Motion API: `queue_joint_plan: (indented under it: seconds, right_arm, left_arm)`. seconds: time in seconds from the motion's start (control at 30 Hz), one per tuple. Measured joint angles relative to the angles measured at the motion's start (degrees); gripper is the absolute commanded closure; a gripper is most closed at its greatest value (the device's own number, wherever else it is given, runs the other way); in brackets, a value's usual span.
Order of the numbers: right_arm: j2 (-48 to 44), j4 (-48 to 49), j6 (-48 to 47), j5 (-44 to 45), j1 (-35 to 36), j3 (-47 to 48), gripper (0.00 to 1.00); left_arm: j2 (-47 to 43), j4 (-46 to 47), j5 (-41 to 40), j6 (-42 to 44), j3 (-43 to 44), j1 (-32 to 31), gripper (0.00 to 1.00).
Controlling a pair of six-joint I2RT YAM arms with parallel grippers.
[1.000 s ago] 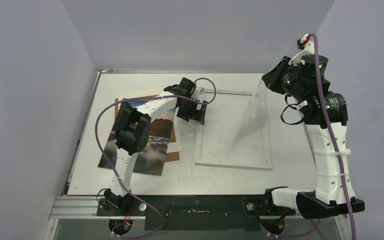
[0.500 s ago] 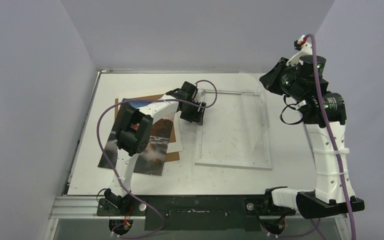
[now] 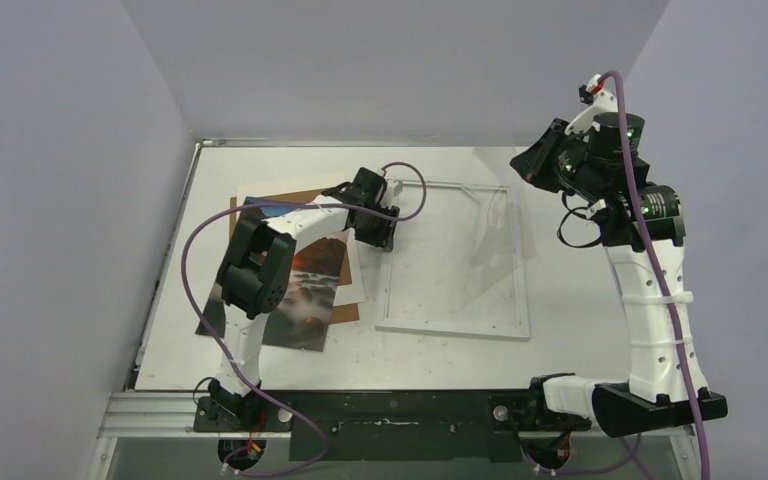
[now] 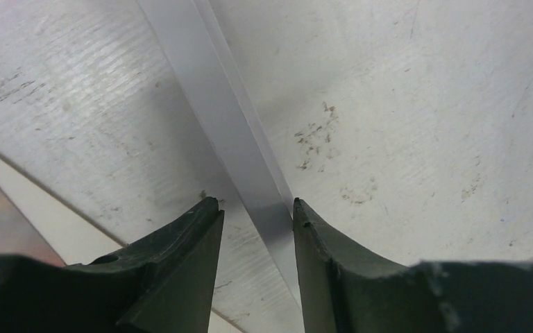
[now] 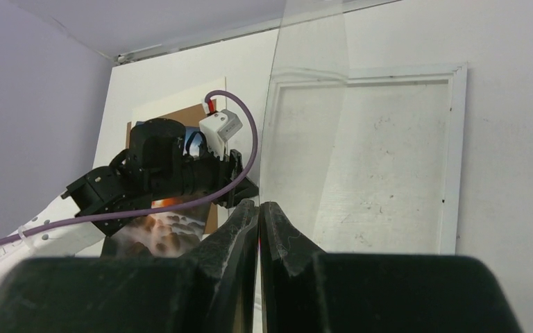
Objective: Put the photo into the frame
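Left gripper [image 4: 253, 205]: jaws are seen part-open, straddling the frame's [image 3: 450, 329] 9 o'clock rail. A gap is left at one finger, so nothing is clamped. Right gripper [image 5: 259, 205]: pinched tight on a clear pane [image 5: 309, 41], which is held tilted above the frame's 3 o'clock half. The frame is laid flat on the table [image 3: 260, 355]. The photo [image 3: 305, 295] is found at the frame's 9 o'clock, over a brown board [image 3: 295, 195], partly hidden by the left arm.
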Motion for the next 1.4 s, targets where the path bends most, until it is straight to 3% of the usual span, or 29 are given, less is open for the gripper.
queue_joint_plan:
  seconds: [0.23, 0.4, 0.47, 0.63, 0.83, 1.03, 1.17, 1.4]
  right_arm:
    - [0.0, 2.6, 1.5, -2.3, 0.0, -2.8, 0.95]
    - [0.0, 3.9, 2.8, -3.8, 0.0, -4.7, 0.95]
    - [0.1, 4.8, 3.4, -4.5, 0.1, -5.3, 0.95]
    - [2.0, 7.8, 5.0, -4.0, 2.3, -5.5, 0.95]
    - [11.8, 9.6, 5.9, -2.0, 13.8, 0.7, 0.95]
    - [16.3, 14.7, 6.3, -3.5, 18.3, 3.0, 0.95]
    - [9.6, 23.9, 7.5, -6.4, 14.7, -9.1, 0.95]
    - [-1.6, 36.0, 10.3, -8.1, 4.4, -35.8, 0.95]
  left_arm:
    - [-2.1, -0.2, -1.0, 1.6, -2.5, 2.2, 0.57]
    - [-2.8, -1.2, -1.1, 2.9, -2.7, 4.3, 0.22]
    - [-3.6, -2.2, -0.5, 3.1, -2.7, 5.6, 0.17]
    - [-8.2, -5.0, 4.1, 2.5, -2.4, 9.3, 0.15]
    - [-15.2, -5.7, 11.6, -1.2, -1.7, 16.5, 0.17]
    - [-17.6, -5.2, 12.7, -4.0, -4.5, 24.3, 0.19]
    - [-17.8, -5.1, 12.1, -4.7, -9.3, 25.7, 0.20]
    - [-17.8, -5.2, 10.9, -3.8, -12.0, 22.9, 0.22]
